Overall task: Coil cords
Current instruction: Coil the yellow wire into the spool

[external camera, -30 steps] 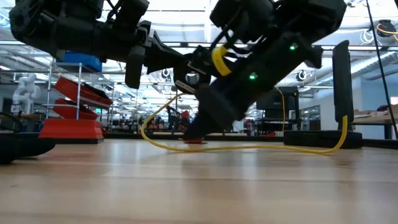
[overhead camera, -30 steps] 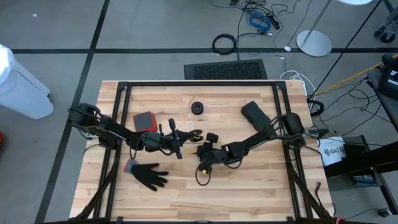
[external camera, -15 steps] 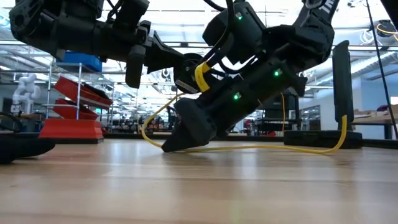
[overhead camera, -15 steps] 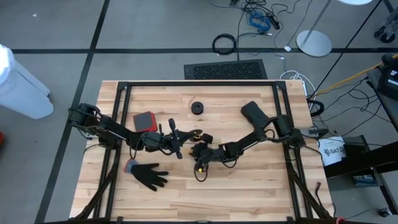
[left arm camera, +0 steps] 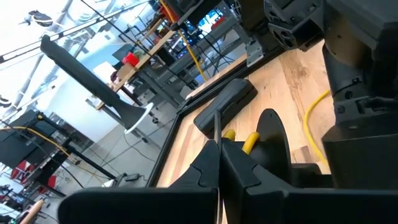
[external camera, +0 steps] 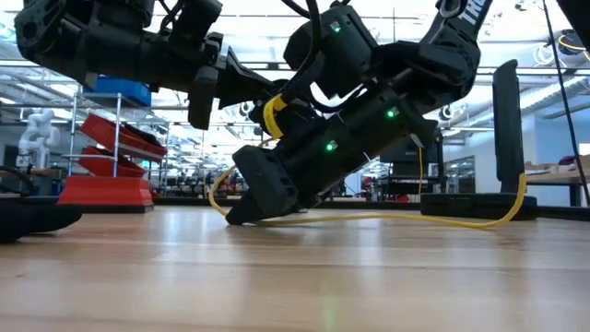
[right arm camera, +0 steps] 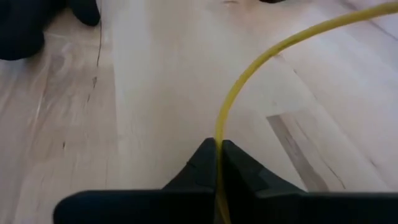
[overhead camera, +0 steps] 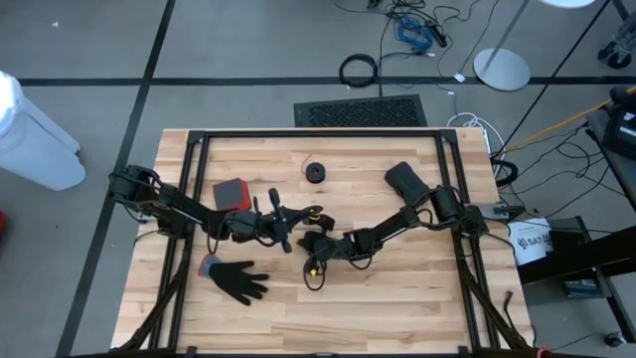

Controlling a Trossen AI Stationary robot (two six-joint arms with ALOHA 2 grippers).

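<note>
While my right arm reaches in from the right edge of the high view, bent at the elbow and stretched low across the table (overhead camera: 397,298), my right claw (overhead camera: 316,247) sits just below centre, tilted nose-down so its tip nearly meets the wood in the low view (external camera: 241,210). Its fingers (right arm camera: 239,168) are pressed together on the yellow cord (right arm camera: 249,74), which runs up out of the pinch and curves away across the boards. In the low view that cord (external camera: 415,219) lies in a long shallow arc along the table, rising at the right of the frame. In the high view a small loop of the arm's own black cable hangs just below the claw.

My left arm comes from the left edge, forearm level, with my left claw (overhead camera: 298,215) just left of centre, close beside the right one. Its fingers (left arm camera: 205,168) are closed; yellow (left arm camera: 250,142) shows just past them, but whether they grip it I cannot tell, since the fingers cover the spot.

The glove (overhead camera: 237,278) lies at lower left, a small black bundle (overhead camera: 315,172) sits above centre, and the right arm's bulk hides much of the middle in the low view.
</note>
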